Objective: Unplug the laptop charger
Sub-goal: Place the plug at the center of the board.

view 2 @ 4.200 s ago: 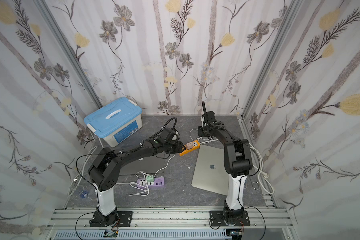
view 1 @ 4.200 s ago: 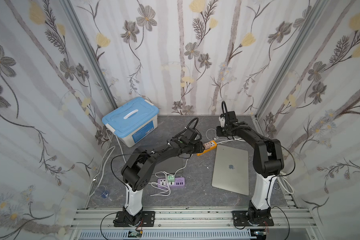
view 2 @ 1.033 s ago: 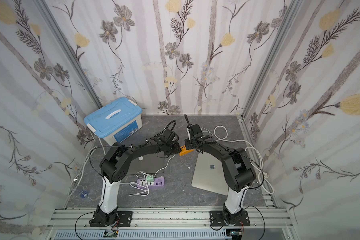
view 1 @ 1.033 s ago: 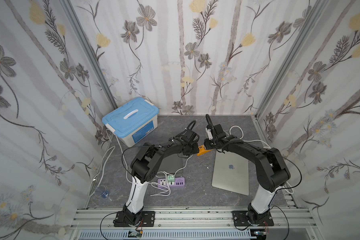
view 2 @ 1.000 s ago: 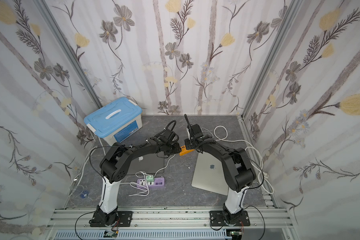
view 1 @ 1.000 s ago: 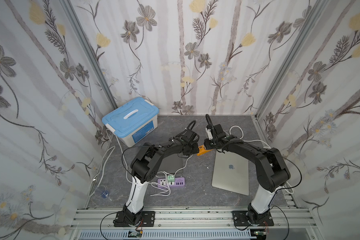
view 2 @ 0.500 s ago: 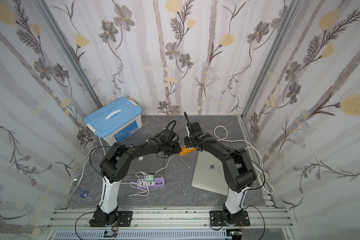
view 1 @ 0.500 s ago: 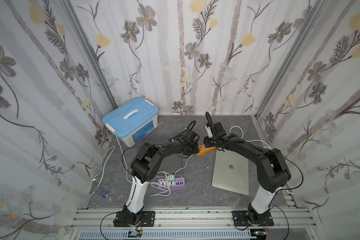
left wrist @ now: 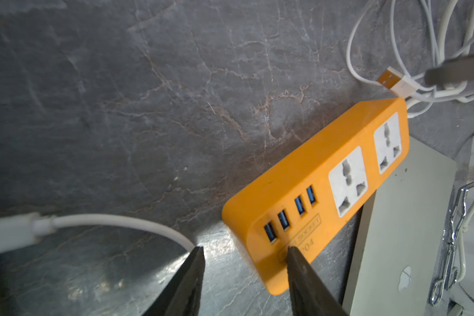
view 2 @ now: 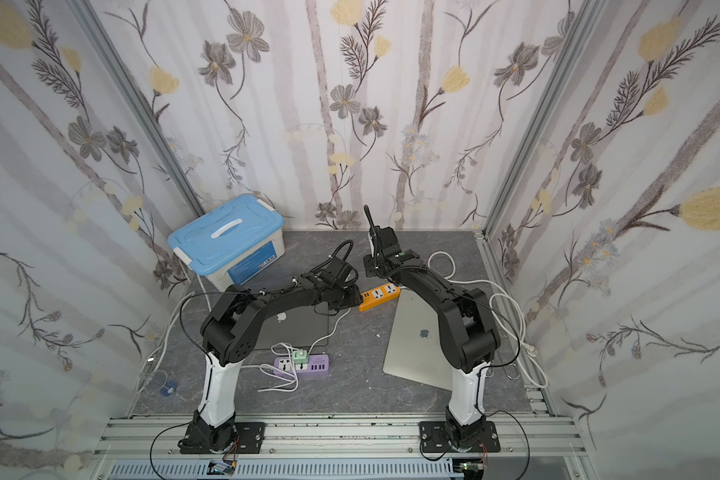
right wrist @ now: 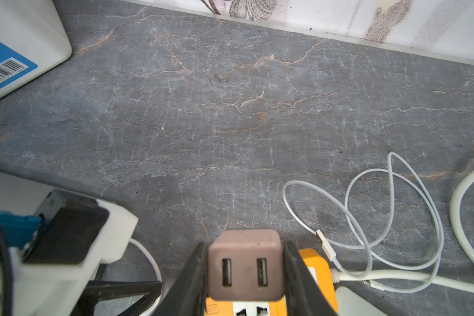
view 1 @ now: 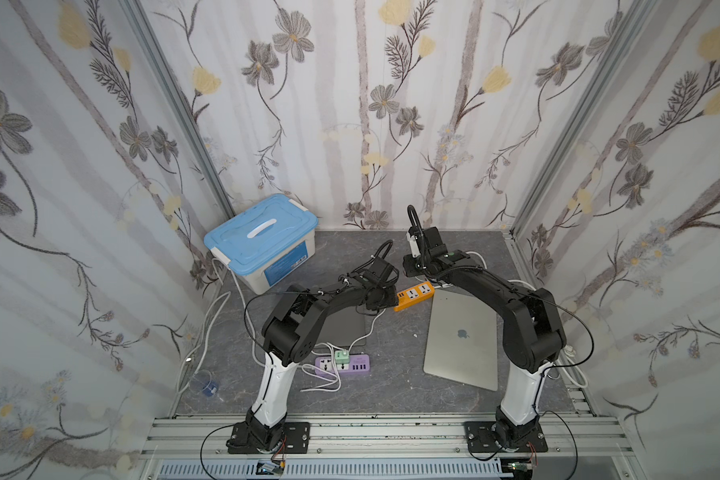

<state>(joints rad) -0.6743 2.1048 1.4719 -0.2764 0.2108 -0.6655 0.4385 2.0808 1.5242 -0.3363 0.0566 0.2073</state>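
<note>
left tool: low, finger on power strip | right tool: clamps charger

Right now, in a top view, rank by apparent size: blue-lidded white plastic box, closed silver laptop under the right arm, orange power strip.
1-2. Blue-lidded white plastic box, closed silver laptop: near tie; the right arm hides part of the laptop.
3. Orange power strip: clearly smallest.

Three walls close in around my grey, marble-veined worktop, papered pale with grey and yellow flowers (long dark stems too). Aluminium posts stand at its back corners, and a slotted aluminium rail runs along its front edge. The light is soft and even.
</note>
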